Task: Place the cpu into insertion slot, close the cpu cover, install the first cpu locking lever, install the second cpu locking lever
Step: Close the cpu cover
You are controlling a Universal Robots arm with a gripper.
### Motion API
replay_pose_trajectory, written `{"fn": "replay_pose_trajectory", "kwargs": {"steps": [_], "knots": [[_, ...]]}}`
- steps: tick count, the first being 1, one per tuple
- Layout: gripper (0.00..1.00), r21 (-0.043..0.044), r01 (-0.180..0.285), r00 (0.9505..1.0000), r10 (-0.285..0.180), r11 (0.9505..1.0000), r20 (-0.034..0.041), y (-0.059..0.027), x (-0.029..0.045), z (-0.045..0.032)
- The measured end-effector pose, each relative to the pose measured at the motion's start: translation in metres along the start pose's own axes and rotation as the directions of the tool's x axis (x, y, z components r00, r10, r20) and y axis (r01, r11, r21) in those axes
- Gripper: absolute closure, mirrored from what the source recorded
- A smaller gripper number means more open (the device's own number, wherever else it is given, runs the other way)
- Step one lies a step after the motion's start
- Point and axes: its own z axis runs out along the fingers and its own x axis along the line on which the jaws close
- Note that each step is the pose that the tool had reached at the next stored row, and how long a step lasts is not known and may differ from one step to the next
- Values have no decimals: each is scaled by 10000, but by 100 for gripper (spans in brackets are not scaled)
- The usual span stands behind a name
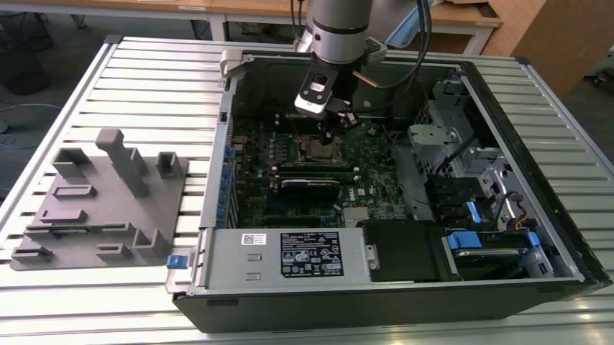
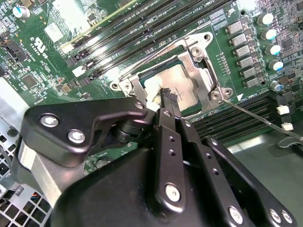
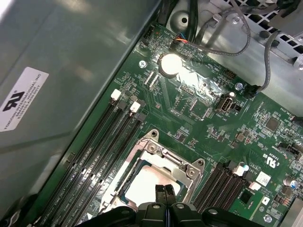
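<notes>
The insertion slot [image 1: 318, 147] sits mid-motherboard inside the open computer case. The cpu [image 2: 184, 80], a dull silver square, lies in that slot. The cpu cover [image 2: 202, 59] lies flat around it, and the chip shows through its window. One thin wire lever [image 2: 165, 45] runs along the cover's edge beside the memory slots. A second wire lever [image 2: 260, 118] sticks out away from the socket corner. My gripper [image 2: 166, 92] is shut with nothing held, its tips just over the cpu [image 3: 142, 184] and cover [image 3: 177, 165]. In the exterior view the gripper [image 1: 336, 121] hangs right above the slot.
Long black memory slots [image 3: 99, 151] flank the socket on both sides. The case wall [image 3: 61, 71] rises close by. Cables [image 3: 227, 42] and a grey drive cage [image 1: 451, 136] lie at the exterior view's right. A grey fixture [image 1: 106, 201] stands on the table at the exterior view's left.
</notes>
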Motion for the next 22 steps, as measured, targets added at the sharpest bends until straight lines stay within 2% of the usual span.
{"fn": "replay_pose_trajectory", "kwargs": {"steps": [9,14,18,22], "knots": [[89,-7,25,10000,-25,10000,4,-16,10,2],[89,-37,403,9992,-403,9992,3,-15,10,6],[89,-67,814,9967,-814,9967,4,-16,10,7],[89,-73,871,9962,-871,9962,4,-16,10,8]]}}
